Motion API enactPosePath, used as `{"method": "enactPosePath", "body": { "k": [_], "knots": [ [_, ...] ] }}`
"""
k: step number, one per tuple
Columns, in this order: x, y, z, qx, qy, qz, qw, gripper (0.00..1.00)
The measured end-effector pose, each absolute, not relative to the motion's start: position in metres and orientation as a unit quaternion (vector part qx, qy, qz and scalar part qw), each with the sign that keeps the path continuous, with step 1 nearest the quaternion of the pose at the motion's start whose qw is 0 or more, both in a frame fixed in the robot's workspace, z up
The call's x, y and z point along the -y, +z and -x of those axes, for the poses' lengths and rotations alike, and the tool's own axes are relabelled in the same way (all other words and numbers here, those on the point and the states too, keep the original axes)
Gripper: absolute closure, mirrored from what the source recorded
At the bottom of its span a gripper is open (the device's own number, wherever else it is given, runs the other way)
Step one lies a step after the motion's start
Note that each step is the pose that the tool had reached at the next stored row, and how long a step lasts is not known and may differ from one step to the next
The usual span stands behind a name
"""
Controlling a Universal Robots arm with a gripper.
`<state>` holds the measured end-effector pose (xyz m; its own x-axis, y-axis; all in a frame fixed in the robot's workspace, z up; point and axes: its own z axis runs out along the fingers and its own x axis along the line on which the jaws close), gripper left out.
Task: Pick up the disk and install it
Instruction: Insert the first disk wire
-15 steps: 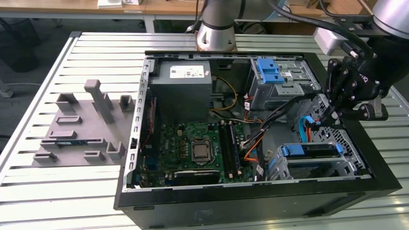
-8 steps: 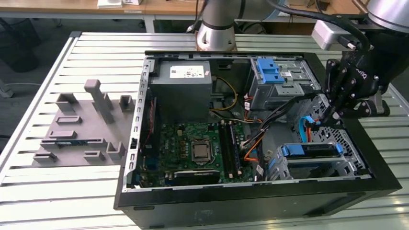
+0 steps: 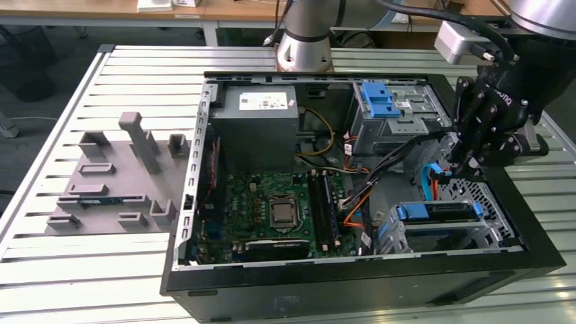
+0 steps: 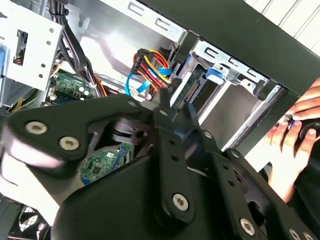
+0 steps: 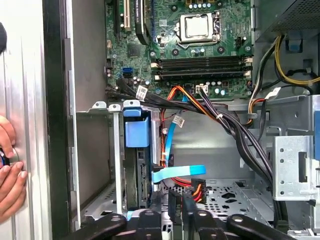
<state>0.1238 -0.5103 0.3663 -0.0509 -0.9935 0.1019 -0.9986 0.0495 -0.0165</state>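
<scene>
The disk (image 3: 438, 212) sits on edge inside the drive cage (image 3: 486, 233) at the near corner of the open computer case, on the exterior view's right. Its blue carrier tab (image 5: 137, 133) sticks up above the cage rail, and its dark edge (image 5: 135, 175) runs down inside. My gripper (image 3: 463, 166) hangs over the case just beyond that cage, above the orange and blue cables. It is apart from the disk. In the first wrist view its fingers (image 5: 173, 207) stand close together, part open with nothing between them. The second wrist view has the black linkages meeting at the gripper (image 4: 163, 111).
A person's hand (image 5: 10, 170) rests outside the case wall, next to the cage. The grey power-supply box (image 3: 255, 111), motherboard (image 3: 279, 209) and black cable bundle (image 5: 235, 130) fill the case. A light-blue latch (image 3: 378, 101) tops the far drive bay. A grey fixture (image 3: 117, 182) stands on the table.
</scene>
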Motion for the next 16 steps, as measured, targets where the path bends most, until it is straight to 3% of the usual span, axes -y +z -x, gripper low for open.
{"method": "enactPosePath", "body": {
  "k": [1, 8, 16],
  "knots": [
    [0.5090, 0.3661, -0.1238, 0.724, 0.043, -0.688, 0.033, 0.69],
    [0.5024, 0.3624, -0.1238, 0.723, 0.055, -0.687, 0.044, 0.69],
    [0.5008, 0.3569, -0.1238, 0.723, 0.059, -0.687, 0.048, 0.69]
  ]
}}
